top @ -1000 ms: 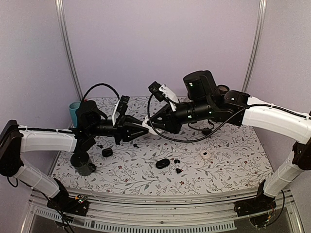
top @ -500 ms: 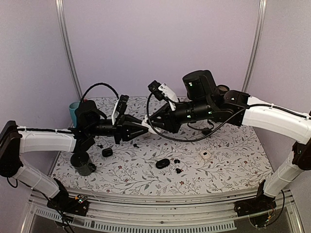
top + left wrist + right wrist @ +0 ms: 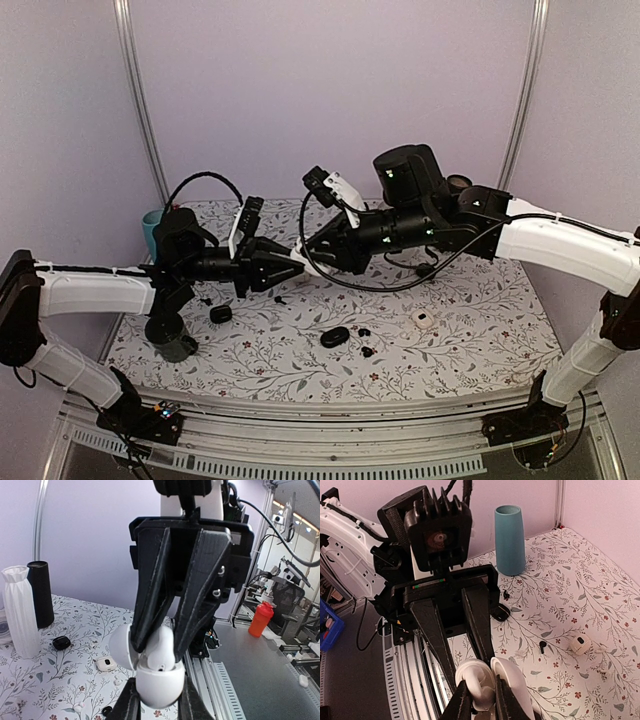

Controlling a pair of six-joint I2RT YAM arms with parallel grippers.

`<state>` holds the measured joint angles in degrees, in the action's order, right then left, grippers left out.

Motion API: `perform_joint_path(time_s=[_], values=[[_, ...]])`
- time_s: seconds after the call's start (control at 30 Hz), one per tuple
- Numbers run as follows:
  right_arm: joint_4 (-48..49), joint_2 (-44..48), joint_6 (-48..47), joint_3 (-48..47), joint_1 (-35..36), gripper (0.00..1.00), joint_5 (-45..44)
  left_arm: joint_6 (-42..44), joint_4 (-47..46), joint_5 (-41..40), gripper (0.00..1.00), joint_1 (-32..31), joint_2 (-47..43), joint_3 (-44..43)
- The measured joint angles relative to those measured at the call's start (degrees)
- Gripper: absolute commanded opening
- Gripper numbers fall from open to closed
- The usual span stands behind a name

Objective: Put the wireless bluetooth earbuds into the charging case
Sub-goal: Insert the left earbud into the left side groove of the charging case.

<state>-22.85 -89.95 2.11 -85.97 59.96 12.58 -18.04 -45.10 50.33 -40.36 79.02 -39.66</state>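
Note:
My left gripper [image 3: 159,702] is shut on the base of a white charging case [image 3: 157,682], held up above the table with its lid [image 3: 120,647] swung open. My right gripper [image 3: 482,692] meets it tip to tip, its fingers part open around a white earbud [image 3: 483,680] that sits partly down in the case's well. From above, the two grippers meet at the case [image 3: 303,262]. Small black earbuds [image 3: 363,332] lie on the floral table below, and another black earbud [image 3: 542,646] shows in the right wrist view.
A black case [image 3: 335,337] and a smaller black case [image 3: 220,314] lie on the table, with a small white case [image 3: 424,319] to the right. A teal cup [image 3: 150,228] and a dark cylinder [image 3: 170,335] stand left. A white vase [image 3: 20,612] stands nearby.
The right arm has crept slightly left, pressing in toward the case. The left arm holds almost still.

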Motion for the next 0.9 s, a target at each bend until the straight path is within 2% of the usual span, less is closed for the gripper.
perform_joint_path(time_s=[0.4,0.57,0.9], values=[[-0.4,-0.3,0.0,-0.3,0.2,0.25,-0.1,0.2,0.0,-0.9,0.0,0.0,-0.7,0.2],[-0.7,-0.4,0.0,-0.8,0.2,0.32,0.0,0.5,-0.2,-1.3,0.0,0.0,-0.7,0.2],[-0.8,-0.4,1.4,-1.0,0.4,0.35,-1.7,0.5,-0.5,-2.8,0.0,0.0,-0.7,0.3]])
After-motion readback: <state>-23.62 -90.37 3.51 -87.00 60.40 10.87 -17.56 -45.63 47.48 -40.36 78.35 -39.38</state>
